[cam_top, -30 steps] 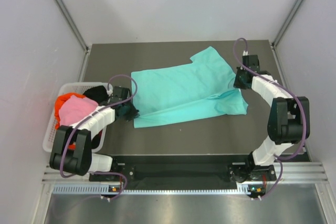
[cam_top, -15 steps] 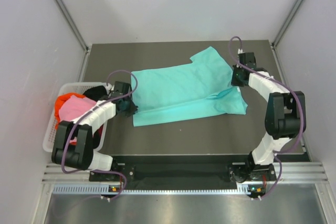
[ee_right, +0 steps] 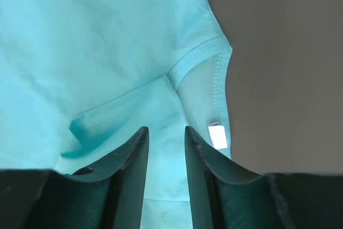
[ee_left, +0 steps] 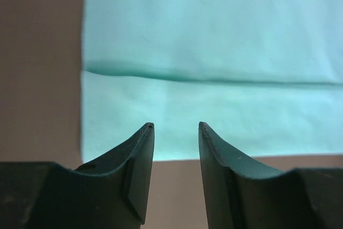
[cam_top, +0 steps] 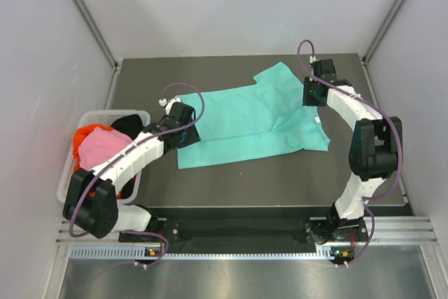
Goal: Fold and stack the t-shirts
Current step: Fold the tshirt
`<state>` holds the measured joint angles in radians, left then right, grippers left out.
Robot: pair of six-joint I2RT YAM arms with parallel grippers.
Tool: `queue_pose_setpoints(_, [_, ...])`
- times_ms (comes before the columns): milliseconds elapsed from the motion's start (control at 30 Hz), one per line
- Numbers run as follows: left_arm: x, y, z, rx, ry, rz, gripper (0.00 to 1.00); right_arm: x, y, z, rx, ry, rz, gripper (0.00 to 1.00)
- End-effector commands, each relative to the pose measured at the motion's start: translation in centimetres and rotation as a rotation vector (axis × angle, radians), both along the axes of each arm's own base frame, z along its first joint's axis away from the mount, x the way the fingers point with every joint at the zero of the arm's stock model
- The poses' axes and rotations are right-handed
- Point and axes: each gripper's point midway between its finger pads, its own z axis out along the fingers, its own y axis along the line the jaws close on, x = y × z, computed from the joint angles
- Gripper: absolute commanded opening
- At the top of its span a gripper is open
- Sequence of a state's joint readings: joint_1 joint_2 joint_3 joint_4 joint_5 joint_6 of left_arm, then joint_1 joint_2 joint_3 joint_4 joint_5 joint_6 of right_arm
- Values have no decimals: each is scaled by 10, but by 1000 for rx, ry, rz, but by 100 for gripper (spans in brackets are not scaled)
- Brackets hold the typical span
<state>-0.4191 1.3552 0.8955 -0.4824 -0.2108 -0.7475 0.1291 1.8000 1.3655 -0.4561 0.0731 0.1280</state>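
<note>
A teal t-shirt (cam_top: 245, 120) lies spread on the dark table, its near part folded over along a long crease (ee_left: 214, 80). My left gripper (cam_top: 186, 129) (ee_left: 175, 126) hovers over the shirt's left end, open, nothing between its fingers. My right gripper (cam_top: 311, 96) (ee_right: 165, 129) stands open above the collar end, by the white tag (ee_right: 217, 136), holding nothing. A pink t-shirt (cam_top: 101, 146), a red-orange one (cam_top: 87, 133) and a black one (cam_top: 126, 124) lie bundled in the basket.
The white lattice basket (cam_top: 73, 170) stands at the table's left edge, beside my left arm. Grey enclosure walls close in on the left, right and far sides. Bare table (cam_top: 280, 180) shows in front of the teal shirt.
Both grippers have opened and let go of the teal shirt. The left one moved right and farther onto the shirt's left end; the right one shifted farther back.
</note>
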Motion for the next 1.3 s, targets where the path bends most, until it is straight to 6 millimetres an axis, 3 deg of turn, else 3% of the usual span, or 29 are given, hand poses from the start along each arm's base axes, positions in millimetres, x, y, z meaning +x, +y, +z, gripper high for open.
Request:
queue_pose_setpoints(0, [0,-19,30,-13,-75,-52,44,-2,-7,36,-4,-49,-89,35])
queue_pose_setpoints(100, [-10,-37,20,-89,-46,-92,44,-26,-21,33,99,30,-278,39])
queue_pose_setpoints(167, [-16,-41,9,-113,-29,-102,43,-51,-30,15,195,121,-381,38])
queue_pose_setpoints(200, [-19,-43,4,-126,-17,-111,43,-59,-31,20,247,112,-437,39])
queue_pose_setpoints(233, [-25,-41,-6,-121,5,-109,43,-72,-34,6,269,137,-467,39])
queue_pose_setpoints(300, [-27,-41,-15,-120,18,-110,43,-84,-51,11,327,98,-562,39])
queue_pose_setpoints(367, [-32,-38,-28,-102,45,-107,42,-100,-66,-6,365,107,-634,39])
queue_pose_setpoints(400, [-33,-36,-35,-89,64,-103,41,-111,-64,-15,405,125,-654,39])
queue_pose_setpoints(800, [-27,-21,-65,27,133,-48,38,-137,-69,-59,452,190,-817,38])
queue_pose_setpoints(1100, [-33,-1,-85,133,199,-6,36,-138,-84,-77,394,171,-856,34])
queue_pose_setpoints(1200, [-34,4,-86,170,216,3,36,-138,-87,-84,370,181,-848,23])
queue_pose_setpoints(1267, [-33,8,-85,194,214,13,35,-140,-92,-86,352,185,-854,10])
